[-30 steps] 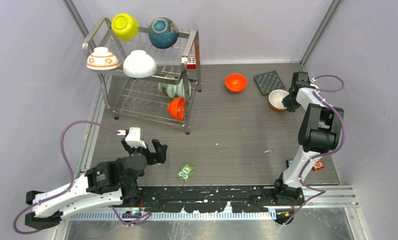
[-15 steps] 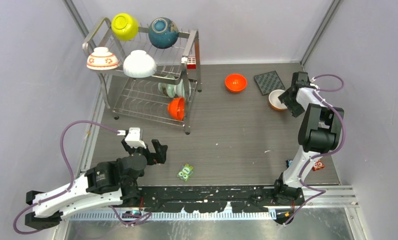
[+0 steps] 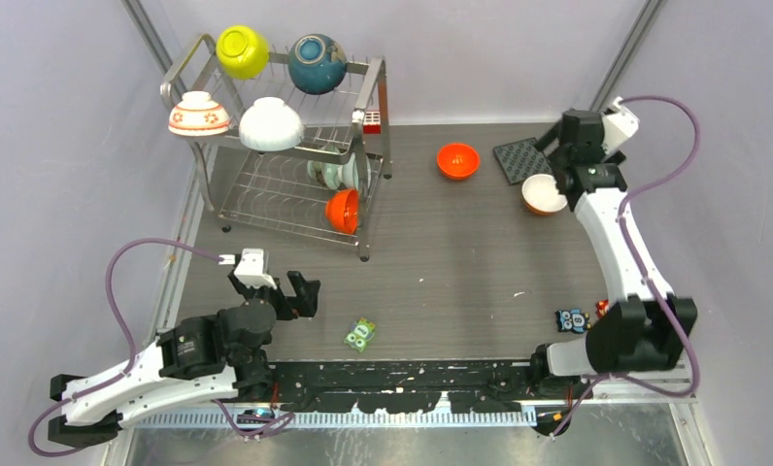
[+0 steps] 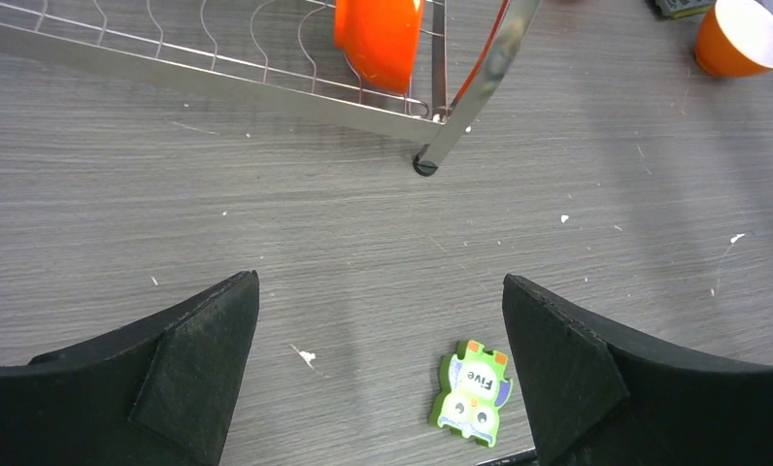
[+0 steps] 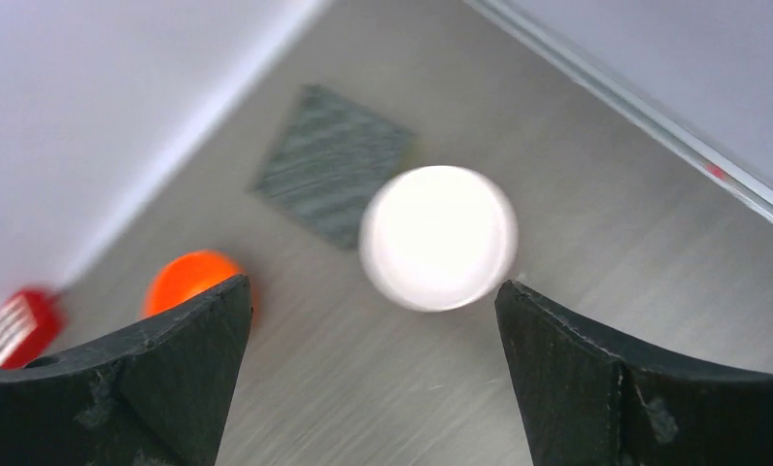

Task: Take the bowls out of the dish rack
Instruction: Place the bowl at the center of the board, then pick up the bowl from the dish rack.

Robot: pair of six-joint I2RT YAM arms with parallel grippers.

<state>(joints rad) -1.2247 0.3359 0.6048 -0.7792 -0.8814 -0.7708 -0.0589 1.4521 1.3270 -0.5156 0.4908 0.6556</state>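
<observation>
Left tool [image 4: 380,282] hangs spread wide over the table [image 3: 460,262] by a green owl card [image 4: 472,391]. Right tool [image 5: 373,284] has released and risen above the white-lined bowl [image 3: 542,194], which stands upright beside the mat [image 3: 521,158]. The dish rack [image 3: 266,189] holds an orange bowl [image 3: 343,211] and a pale-green bowl [image 3: 327,174] below, four bowls [image 3: 270,124] above.

Dish rack [image 3: 266,191] holding six bowls [image 3: 271,123], orange bowl [image 3: 457,160], white-lined bowl [image 3: 542,194] on table [image 3: 460,267]

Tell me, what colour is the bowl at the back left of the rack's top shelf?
The bowl is yellow-green. The top external view shows it best.
</observation>
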